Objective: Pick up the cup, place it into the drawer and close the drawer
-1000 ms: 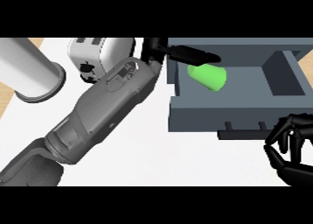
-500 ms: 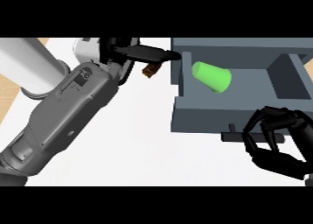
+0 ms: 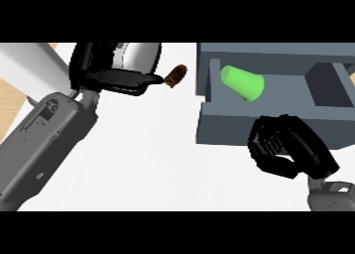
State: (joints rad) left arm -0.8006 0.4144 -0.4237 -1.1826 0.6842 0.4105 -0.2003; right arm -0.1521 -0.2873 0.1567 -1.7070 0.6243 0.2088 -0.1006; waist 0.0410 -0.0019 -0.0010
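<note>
Counter (image 3: 173,163): white, takes up most of the view.

Drawer (image 3: 224,130): grey, pulled open at upper right, inside visible.

My left forearm (image 3: 41,144): slants up from the lower left edge. My left hand (image 3: 111,77) is at its top, over the counter's far left. Its fingers (image 3: 147,79) point up out of view, its thumb points right toward the drawer, and it holds nothing.

My right hand (image 3: 294,149): against the drawer's front wall, knuckles up, fingers curled inward. I see nothing inside the curl.

Cup (image 3: 243,84): in the drawer's left part, lying on its side. Its long axis is diagonal, with the narrow end up-left toward the back and the wide end down-right toward the drawer front. Bright green, plain, tapered. Neither hand touches it.

Brown scrap (image 3: 176,75): on the counter, just beyond my left thumb tip, beside the drawer's left wall.
</note>
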